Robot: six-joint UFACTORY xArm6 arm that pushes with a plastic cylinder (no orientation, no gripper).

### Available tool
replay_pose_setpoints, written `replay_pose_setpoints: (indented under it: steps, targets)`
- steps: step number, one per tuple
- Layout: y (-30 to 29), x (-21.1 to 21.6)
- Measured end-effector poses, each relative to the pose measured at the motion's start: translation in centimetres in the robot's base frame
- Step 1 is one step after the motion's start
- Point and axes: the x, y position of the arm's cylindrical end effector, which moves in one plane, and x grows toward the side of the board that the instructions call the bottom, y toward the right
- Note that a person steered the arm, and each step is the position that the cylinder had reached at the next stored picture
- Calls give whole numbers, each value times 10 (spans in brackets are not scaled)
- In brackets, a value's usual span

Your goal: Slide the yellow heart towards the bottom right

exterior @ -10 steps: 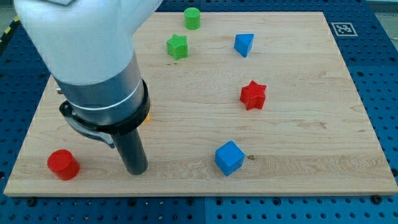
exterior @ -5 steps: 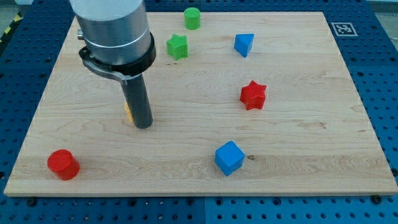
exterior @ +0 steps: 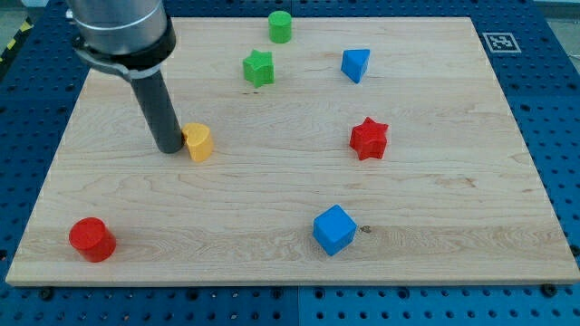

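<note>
Yellow heart (exterior: 198, 142) sits left of table centre, our tip (exterior: 169, 148) touching its left side.
Our end effector is a bare rod, gripping nothing; a sideways push risks missing bottom right, toward red star (exterior: 369, 139).

Yellow heart (exterior: 198, 142), dark rod (exterior: 159, 110), seemingly black
</note>
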Motion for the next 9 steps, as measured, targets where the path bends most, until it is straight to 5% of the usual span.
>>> replay_pose_setpoints:
  steps: [3,7,9]
  targets:
    - [8,0]
    - [158,20]
    - [154,33]
